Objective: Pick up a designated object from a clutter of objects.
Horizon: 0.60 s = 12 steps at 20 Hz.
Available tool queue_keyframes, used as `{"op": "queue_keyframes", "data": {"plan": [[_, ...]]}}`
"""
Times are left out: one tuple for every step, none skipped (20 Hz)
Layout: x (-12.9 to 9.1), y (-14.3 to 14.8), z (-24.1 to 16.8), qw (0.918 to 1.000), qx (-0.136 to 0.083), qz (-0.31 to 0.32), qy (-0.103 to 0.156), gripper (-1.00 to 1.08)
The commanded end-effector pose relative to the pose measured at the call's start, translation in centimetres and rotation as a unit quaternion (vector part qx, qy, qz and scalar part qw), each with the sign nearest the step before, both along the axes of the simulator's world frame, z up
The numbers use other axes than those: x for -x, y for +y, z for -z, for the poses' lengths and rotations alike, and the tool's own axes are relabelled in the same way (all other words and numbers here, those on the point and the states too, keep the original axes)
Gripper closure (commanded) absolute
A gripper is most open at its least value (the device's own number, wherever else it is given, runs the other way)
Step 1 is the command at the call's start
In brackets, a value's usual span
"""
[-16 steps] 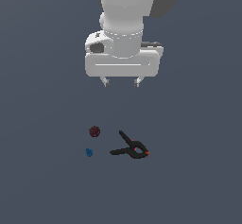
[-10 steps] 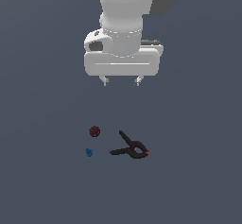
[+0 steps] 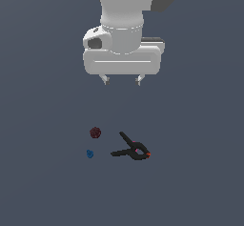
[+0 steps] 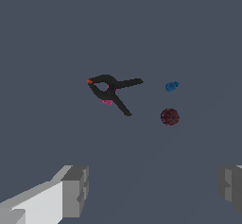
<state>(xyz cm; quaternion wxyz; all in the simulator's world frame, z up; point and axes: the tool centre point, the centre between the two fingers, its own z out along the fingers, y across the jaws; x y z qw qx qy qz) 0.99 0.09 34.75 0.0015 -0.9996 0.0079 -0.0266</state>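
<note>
Slate-grey floor [image 3: 43, 182] carries three small items grouped near one another, none touching. The designated object, a tiny bright blue piece [image 3: 90, 154], lies at the exterior view's left of the group; it also shows in the wrist view [image 4: 171, 86], where its shape is too small to resolve beyond a knobbly body. A dark red bumpy ball [image 3: 95, 133] sits just beside it, apart from it, and appears in the wrist view [image 4: 169, 116] as well. A black spring clamp [image 3: 130, 150] lies flat at the exterior view's right of both, its two handles splayed toward the ball and the blue piece and its red-orange tips pointing away from them; a pink patch shows at its pivot in the wrist view [image 4: 109, 91].

The gripper [image 3: 122, 80] hangs well above the group, pointing straight down. Its fingers [image 4: 75, 190] stand wide apart with nothing between them. It touches none of the three items.
</note>
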Motion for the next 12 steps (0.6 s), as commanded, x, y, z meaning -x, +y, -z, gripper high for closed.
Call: {"op": "queue_keyframes", "data": {"plan": [[-0.1, -0.1, 0.2, 1.0000, 0.000, -0.005, 0.000, -0.92], [-0.2, -0.2, 0.2, 1.0000, 0.001, -0.009, 0.001, -0.92], [-0.3, -0.2, 0.3, 0.9999, 0.001, -0.013, 0.001, -0.92], [-0.5, -0.3, 0.5, 0.9998, 0.001, -0.018, 0.001, -0.92], [-0.6, -0.4, 0.6, 0.9997, 0.002, -0.023, 0.001, -0.92], [-0.8, -0.5, 0.8, 0.9996, 0.002, -0.028, 0.001, -0.92], [-0.9, -0.6, 0.9, 0.9994, 0.003, -0.035, 0.001, -0.92], [-1.1, -0.7, 1.1, 0.9991, 0.003, -0.042, 0.002, -0.92], [-1.3, -0.9, 1.3, 0.9988, 0.004, -0.049, 0.002, -0.92], [-1.5, -1.0, 1.5, 0.9984, 0.004, -0.057, 0.002, -0.92], [-1.7, -1.2, 1.7, 0.9978, 0.005, -0.066, 0.003, -0.92], [-1.9, -1.3, 2.0, 0.9972, 0.005, -0.075, 0.003, -0.92]]}}
